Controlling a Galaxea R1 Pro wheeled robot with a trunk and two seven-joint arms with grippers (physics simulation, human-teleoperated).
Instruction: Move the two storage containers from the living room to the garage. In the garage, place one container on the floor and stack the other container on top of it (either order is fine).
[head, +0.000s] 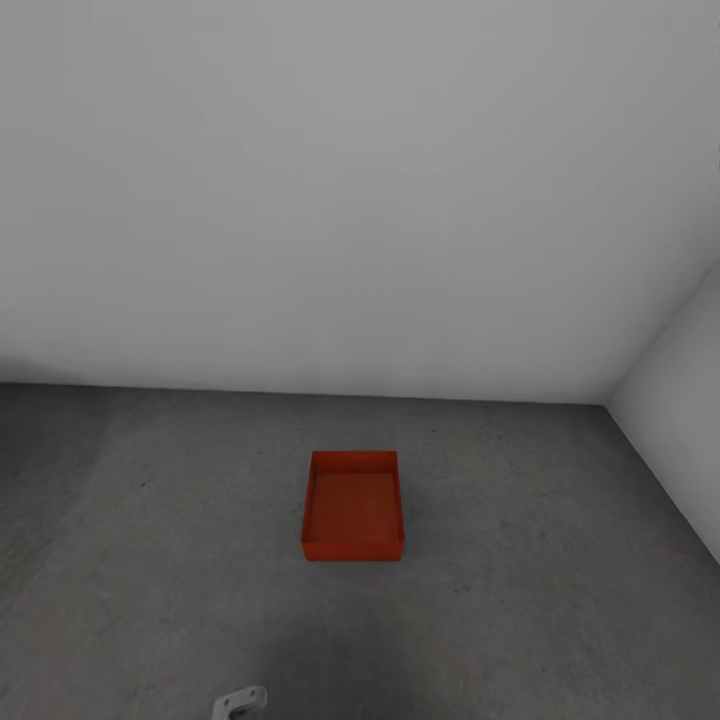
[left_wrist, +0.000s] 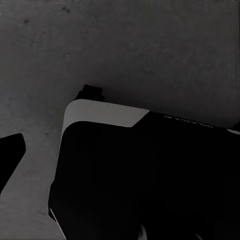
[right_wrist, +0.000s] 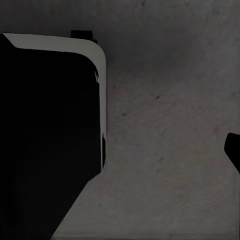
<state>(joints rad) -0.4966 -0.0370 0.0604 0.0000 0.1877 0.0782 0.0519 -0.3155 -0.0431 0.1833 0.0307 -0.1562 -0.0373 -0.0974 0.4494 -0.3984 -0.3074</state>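
Jaws on both arms are hard to read, so I cannot tell their state; one orange bin (head: 353, 505) sits on the garage floor (head: 150, 560) near the far wall (head: 300, 200), so fetching its twin looks next.

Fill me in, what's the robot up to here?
Nothing is being held right now. One orange-red bin sits empty on the grey concrete floor, near a corner of white walls. It stands alone, with nothing stacked on it. Both wrist cameras look down at the concrete beside the robot's dark base, so whether the grippers are open or shut can't be told.
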